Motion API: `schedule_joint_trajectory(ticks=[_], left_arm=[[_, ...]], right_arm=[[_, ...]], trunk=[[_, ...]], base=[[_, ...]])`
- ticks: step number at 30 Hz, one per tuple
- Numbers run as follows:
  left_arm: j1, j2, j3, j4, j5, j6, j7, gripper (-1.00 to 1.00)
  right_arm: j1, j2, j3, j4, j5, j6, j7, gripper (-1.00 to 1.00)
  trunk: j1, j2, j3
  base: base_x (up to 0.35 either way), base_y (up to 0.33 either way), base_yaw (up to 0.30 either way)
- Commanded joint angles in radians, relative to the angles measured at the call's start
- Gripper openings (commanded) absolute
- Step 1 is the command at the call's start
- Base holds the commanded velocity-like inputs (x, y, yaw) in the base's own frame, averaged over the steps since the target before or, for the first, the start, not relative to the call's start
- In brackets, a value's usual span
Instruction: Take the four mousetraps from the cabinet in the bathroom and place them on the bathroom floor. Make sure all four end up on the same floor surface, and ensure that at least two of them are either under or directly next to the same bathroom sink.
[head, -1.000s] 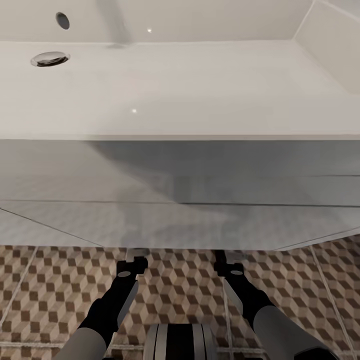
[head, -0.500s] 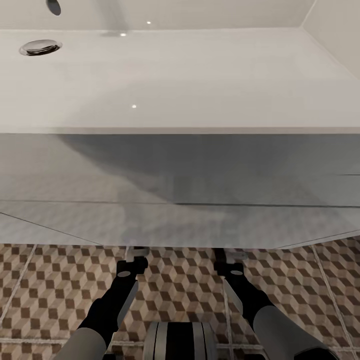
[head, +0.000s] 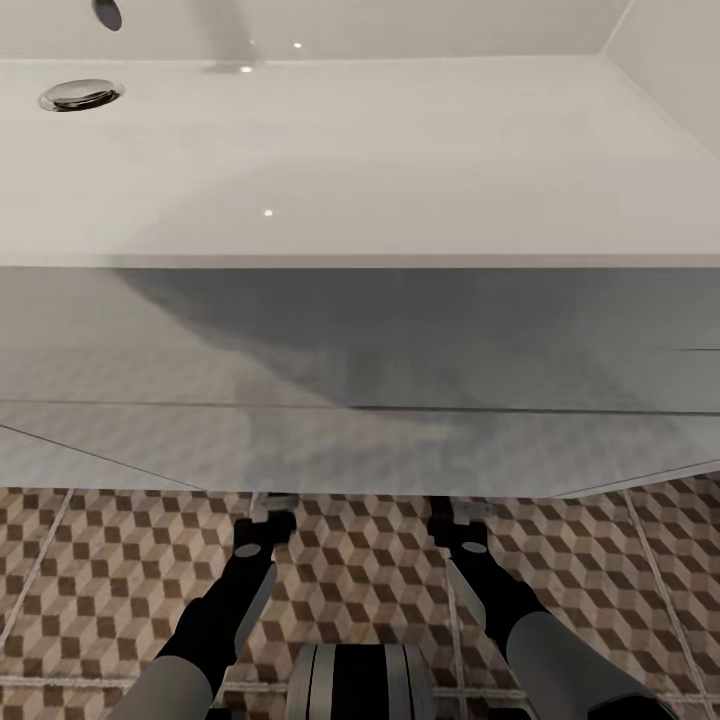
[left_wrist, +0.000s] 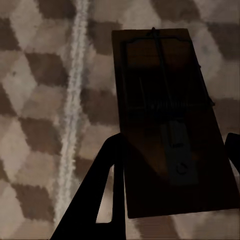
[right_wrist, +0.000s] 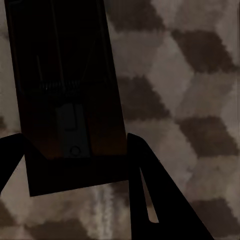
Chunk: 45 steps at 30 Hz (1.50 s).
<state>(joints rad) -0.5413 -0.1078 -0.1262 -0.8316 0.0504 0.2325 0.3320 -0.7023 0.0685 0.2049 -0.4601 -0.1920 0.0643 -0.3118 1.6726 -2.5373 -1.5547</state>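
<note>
Left gripper (left_wrist: 172, 150): one dark finger (left_wrist: 107, 175) lies along the edge of a mousetrap (left_wrist: 167, 120), the opposite finger just touching the board's other edge. Judged closed on the board, held flat above the bathroom floor (left_wrist: 45, 100).

Right gripper (right_wrist: 75, 155): both fingers flank the near end of a second mousetrap (right_wrist: 65, 85); also judged clamped on it, the cube-pattern tiles just beyond.

Head view: the left gripper (head: 262, 528) and right gripper (head: 462, 522) sit low, at the bottom edge of the glossy white vanity front (head: 360, 440), with the sink (head: 360, 150) and its drain (head: 80, 96) above. Tips reach under the unit's edge; the traps themselves are too small to pick out there.

Change: against the picture half a second earlier, the camera is steady and both wrists have stayed in place by the unit's underside. Against the one a second back, the whole picture has shifted, so the head moved, not the sink.

Meaning: both traps are carried to the sink's foot, neither yet released. Setting both down here would likely meet the two-by-the-sink condition; the other two are unaccounted for.
</note>
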Motion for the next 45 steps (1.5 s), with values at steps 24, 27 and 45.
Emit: schedule_joint_trajectory(ticks=[24,27,45], left_arm=[[-0.02,0.009,0.001,0.174,0.001,-0.166,0.009,-1.0],[-0.046,0.009,0.0,0.226,0.0,-0.214,0.008,-1.0],[-0.071,0.011,-0.001,0.314,-0.063,-0.452,0.004,-1.0]], right_arm=[[0.0,-0.002,0.008,0.029,-0.013,-0.035,-0.007,-1.0],[0.0,-0.003,0.008,0.034,-0.013,-0.05,-0.007,-1.0],[0.0,-0.003,0.008,0.042,-0.014,-0.092,-0.007,-1.0]], trunk=[[0.0,0.0,-0.001],[0.0,0.0,-0.001],[0.0,0.0,-0.001]], base=[[0.0,0.0,0.0],[0.0,0.0,0.0],[0.0,0.0,0.0]])
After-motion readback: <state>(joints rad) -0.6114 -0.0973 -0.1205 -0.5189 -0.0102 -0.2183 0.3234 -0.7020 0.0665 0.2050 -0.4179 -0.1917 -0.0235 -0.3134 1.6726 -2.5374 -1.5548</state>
